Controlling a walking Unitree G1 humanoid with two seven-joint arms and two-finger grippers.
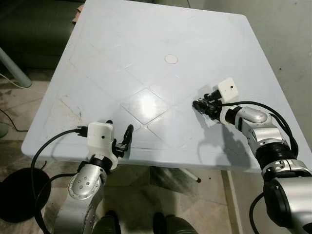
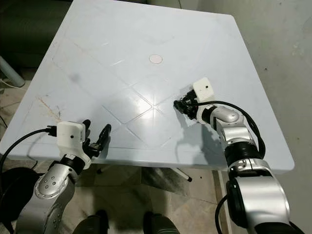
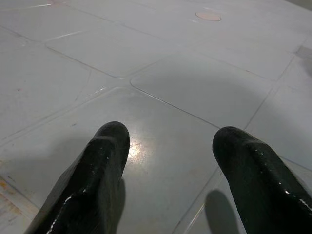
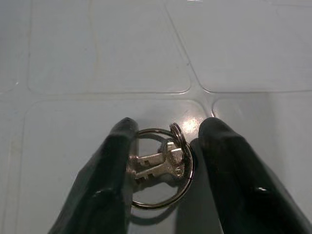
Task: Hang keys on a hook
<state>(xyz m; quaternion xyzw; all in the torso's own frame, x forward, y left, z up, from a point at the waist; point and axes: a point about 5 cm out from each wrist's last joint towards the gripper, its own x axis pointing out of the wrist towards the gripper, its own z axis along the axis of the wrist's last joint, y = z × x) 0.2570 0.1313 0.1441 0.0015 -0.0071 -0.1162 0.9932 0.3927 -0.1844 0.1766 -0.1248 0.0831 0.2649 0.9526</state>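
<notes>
A silver key ring with two keys (image 4: 161, 163) sits between the two black fingers of my right gripper (image 4: 169, 127), and the ring is clear of the right-hand finger. That gripper (image 1: 199, 105) is low over the right half of the white plastic table (image 1: 146, 39), pointing left, open around the keys. My left gripper (image 1: 120, 127) hovers at the table's near edge, its fingers (image 3: 105, 146) spread wide with nothing but bare tabletop between them.
A small round pinkish cap (image 1: 171, 59) marks the table's middle. The tabletop has shallow diamond grooves. A dark couch (image 1: 34, 29) stands beyond the far left corner, with a grey pole (image 1: 14, 68) beside it. A dark round base (image 1: 14, 195) lies on the floor at the left.
</notes>
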